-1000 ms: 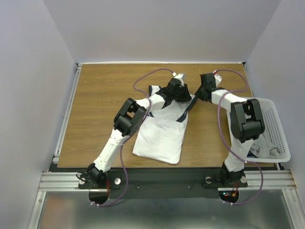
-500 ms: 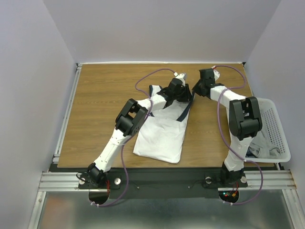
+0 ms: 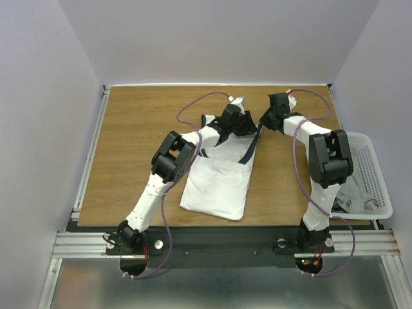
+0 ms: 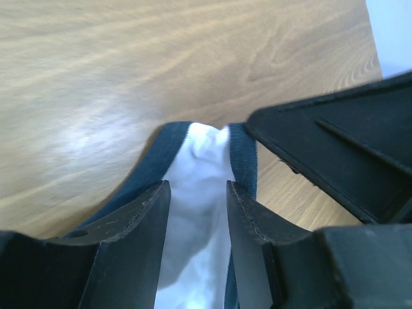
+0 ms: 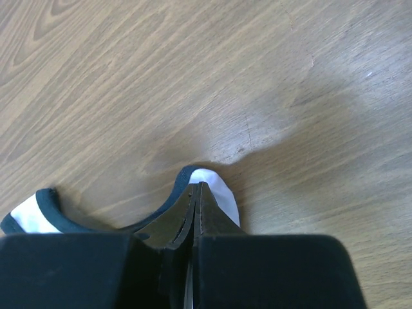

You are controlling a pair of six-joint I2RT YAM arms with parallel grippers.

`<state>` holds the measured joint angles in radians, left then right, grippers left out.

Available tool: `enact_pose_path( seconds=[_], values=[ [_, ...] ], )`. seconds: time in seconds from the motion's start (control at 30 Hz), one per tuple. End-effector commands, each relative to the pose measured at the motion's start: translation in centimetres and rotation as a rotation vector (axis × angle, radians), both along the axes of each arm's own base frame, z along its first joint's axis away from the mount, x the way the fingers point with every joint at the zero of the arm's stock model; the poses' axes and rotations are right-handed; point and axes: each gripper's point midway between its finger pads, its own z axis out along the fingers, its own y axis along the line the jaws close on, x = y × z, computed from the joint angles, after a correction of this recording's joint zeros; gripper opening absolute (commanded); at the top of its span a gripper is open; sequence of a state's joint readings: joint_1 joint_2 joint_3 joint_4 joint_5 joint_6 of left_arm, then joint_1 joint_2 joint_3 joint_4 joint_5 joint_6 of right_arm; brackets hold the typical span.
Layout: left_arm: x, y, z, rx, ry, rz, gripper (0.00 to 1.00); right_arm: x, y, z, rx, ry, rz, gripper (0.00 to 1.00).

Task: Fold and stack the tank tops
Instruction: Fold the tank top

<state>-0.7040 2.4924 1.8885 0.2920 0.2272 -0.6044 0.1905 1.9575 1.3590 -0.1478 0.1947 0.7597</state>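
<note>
Left pincer [image 4: 196, 190]: your jaws stand apart at the far end of the top [image 4: 206, 145]. A white, navy-edged strap end lies in the gap between the fingers. It looks loose rather than pinched, though the wrist view is too close for you to be sure the pads are off the cloth.
Right pincer [image 5: 196, 187]: clamped shut on another navy-edged bit of the same top. A white tip pokes out just past the fingertips, low over the wood.
Top: spread on the table [image 3: 141, 129] in front of you, hem toward the arm bases and neck toward the far edge. The body lies fairly flat. A navy edge runs taut from its right side up to the right pincer.
Basket [image 3: 380, 167]: at your right, beside the right arm. It holds crumpled grey and dark cloth [image 3: 351, 196], most likely the other tops.
Done so far: one top is out and laid open. You appear to be at the straightening step, evening out the shoulder end.
Left to do: nearly everything. No fold shows in this top, no stack shows on the table, and the basket has more to give.
Next move, as a judgement: settle the shoulder end flat, release the right side, then take both corners for the first fold.
Risk: an uneven pull from the right alone could skew the top and wrinkle the body.
</note>
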Motion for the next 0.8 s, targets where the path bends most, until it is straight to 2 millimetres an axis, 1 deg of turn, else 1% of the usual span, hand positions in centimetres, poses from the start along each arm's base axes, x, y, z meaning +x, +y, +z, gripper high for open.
enact_pose_path(
  seconds=[0.0, 0.13, 0.17, 0.2, 0.23, 0.27, 0.3, 0.33, 0.37, 0.4, 0.47, 0.57, 0.63, 0.67, 0.77],
  values=[
    [1.8, 1.2, 8.9, -0.111, -0.133, 0.039, 0.52, 2.0, 0.0, 2.4, 0.006, -0.091, -0.028, 0.0],
    [1.6, 1.9, 10.2, -0.134, -0.153, 0.044, 0.52, 2.4, 0.0, 2.6, 0.01, -0.093, -0.031, 0.0],
    [1.4, 2.2, 9.7, -0.128, -0.144, 0.047, 0.52, 2.5, 0.1, 2.7, 0.012, -0.096, -0.032, 0.0],
    [1.4, 2.4, 10.0, -0.13, -0.152, 0.048, 0.51, 2.6, 0.2, 2.6, 0.012, -0.095, -0.032, 0.0],
    [1.3, 2.6, 10.9, -0.137, -0.167, 0.051, 0.51, 2.7, 0.2, 2.5, 0.014, -0.092, -0.034, 0.01],
    [1.2, 2.9, 10.5, -0.129, -0.162, 0.057, 0.51, 3.0, 0.2, 2.7, 0.016, -0.096, -0.035, 0.0],
    [1.0, 2.9, 10.7, -0.129, -0.167, 0.052, 0.5, 3.1, 0.4, 2.3, 0.014, -0.089, -0.035, 0.0],
    [0.7, 3.0, 11.3, -0.13, -0.179, 0.047, 0.49, 3.2, 0.4, 2.3, 0.013, -0.09, -0.037, 0.0],
    [0.5, 3.2, 10.8, -0.121, -0.174, 0.044, 0.49, 3.2, 0.7, 2.2, 0.012, -0.087, -0.036, 0.0],
    [0.3, 3.3, 11.0, -0.12, -0.178, 0.041, 0.49, 3.5, 0.8, 2.0, 0.011, -0.086, -0.04, 0.0],
    [0.0, 3.5, 10.3, -0.103, -0.173, 0.035, 0.48, 3.6, 1.1, 1.5, 0.007, -0.074, -0.041, 0.0],
    [-0.8, 3.1, 9.3, -0.078, -0.175, 0.016, 0.47, 3.9, 1.5, 1.1, -0.002, -0.067, -0.049, 0.0],
    [-1.0, 2.9, 8.3, -0.063, -0.162, 0.018, 0.47, 3.8, 1.7, 1.0, -0.008, -0.067, -0.054, 0.0],
    [-1.0, 3.0, 8.0, -0.058, -0.158, 0.019, 0.47, 3.8, 2.1, 1.2, -0.009, -0.07, -0.051, 0.01],
    [-1.2, 2.8, 7.5, -0.048, -0.157, 0.018, 0.46, 3.9, 2.8, 1.7, -0.011, -0.084, -0.045, 0.0]
  ],
)
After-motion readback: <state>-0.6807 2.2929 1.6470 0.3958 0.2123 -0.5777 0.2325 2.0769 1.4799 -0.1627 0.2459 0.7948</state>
